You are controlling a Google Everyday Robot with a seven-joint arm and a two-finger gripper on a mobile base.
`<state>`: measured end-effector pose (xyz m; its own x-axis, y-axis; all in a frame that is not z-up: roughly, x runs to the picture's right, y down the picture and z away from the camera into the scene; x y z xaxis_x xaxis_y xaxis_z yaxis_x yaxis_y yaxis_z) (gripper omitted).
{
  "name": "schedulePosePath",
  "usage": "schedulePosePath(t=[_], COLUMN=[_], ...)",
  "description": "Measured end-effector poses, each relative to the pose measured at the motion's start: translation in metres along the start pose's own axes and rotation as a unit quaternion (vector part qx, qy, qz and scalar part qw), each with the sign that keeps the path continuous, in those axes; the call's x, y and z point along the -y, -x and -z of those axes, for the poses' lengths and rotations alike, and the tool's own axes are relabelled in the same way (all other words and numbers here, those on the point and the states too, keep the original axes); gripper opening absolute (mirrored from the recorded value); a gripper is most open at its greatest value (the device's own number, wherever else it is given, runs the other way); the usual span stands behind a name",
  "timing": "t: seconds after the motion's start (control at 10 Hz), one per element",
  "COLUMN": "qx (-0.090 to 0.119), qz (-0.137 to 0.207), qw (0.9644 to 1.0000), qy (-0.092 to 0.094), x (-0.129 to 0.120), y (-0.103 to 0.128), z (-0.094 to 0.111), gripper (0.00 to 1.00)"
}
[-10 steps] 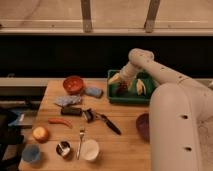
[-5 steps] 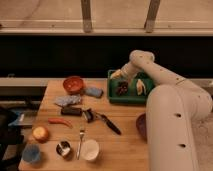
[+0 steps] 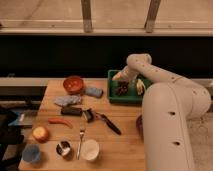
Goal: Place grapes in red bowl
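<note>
Gripper (image 3: 120,78) hangs over the back left of the green tray (image 3: 113,98), just above one bunch of grapes (image 3: 122,89). Honestly can't tell if it's open or closed from here. The grapes lie in the tray, with one banana (image 3: 140,87) just beside them on the right. One red bowl (image 3: 74,84) sits on the wooden table (image 3: 125,150), left of the tray, with a blue sponge (image 3: 93,92) between them. Nearer the front: one red chili (image 3: 60,121), one fork (image 3: 81,140), one white cup (image 3: 90,149), one blue cup (image 3: 31,152) and what's probably a small metal cup (image 3: 63,147).
</note>
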<state>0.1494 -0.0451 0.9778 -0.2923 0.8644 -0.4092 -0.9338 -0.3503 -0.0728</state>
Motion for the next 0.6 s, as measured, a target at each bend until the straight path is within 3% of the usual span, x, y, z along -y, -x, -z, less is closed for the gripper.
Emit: schedulePosePath(t=[0.3, 0.6], qx=[-0.012, -0.022], qz=[-0.016, -0.029], qw=[0.9997, 0.9992], qy=[-0.013, -0.014], x=[0.012, 0.017], y=[-0.001, 0.000], z=[-0.012, -0.018], gripper=[0.76, 0.45])
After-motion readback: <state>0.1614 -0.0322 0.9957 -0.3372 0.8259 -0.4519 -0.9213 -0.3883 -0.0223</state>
